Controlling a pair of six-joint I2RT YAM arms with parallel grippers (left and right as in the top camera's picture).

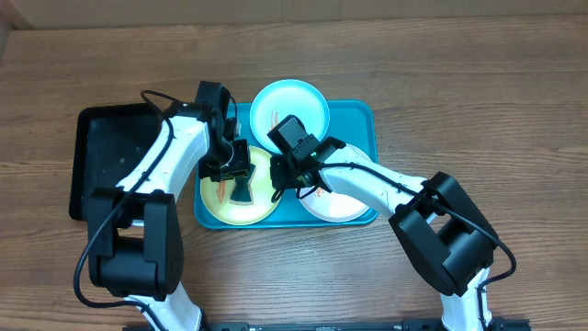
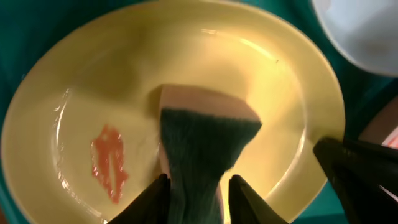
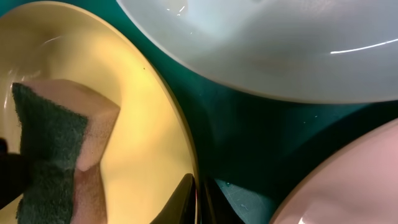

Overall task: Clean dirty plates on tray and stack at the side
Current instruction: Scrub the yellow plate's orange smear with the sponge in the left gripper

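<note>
The yellow-green plate (image 1: 225,204) lies at the front left of the turquoise tray (image 1: 354,119). It bears an orange-red smear (image 2: 109,163). My left gripper (image 1: 241,188) is part open around a sponge (image 2: 199,143) with a dark green face and pink body, lying on this plate (image 2: 261,93). My right gripper (image 1: 278,190) is shut on the yellow-green plate's right rim (image 3: 180,137). The light blue plate (image 1: 290,108) sits at the tray's back and shows in the right wrist view (image 3: 280,43). The white plate (image 1: 335,204) lies at the front right, partly under my right arm.
A black rectangular tray (image 1: 106,161) stands left of the turquoise tray on the wooden table (image 1: 478,110). The two arms come close together over the turquoise tray.
</note>
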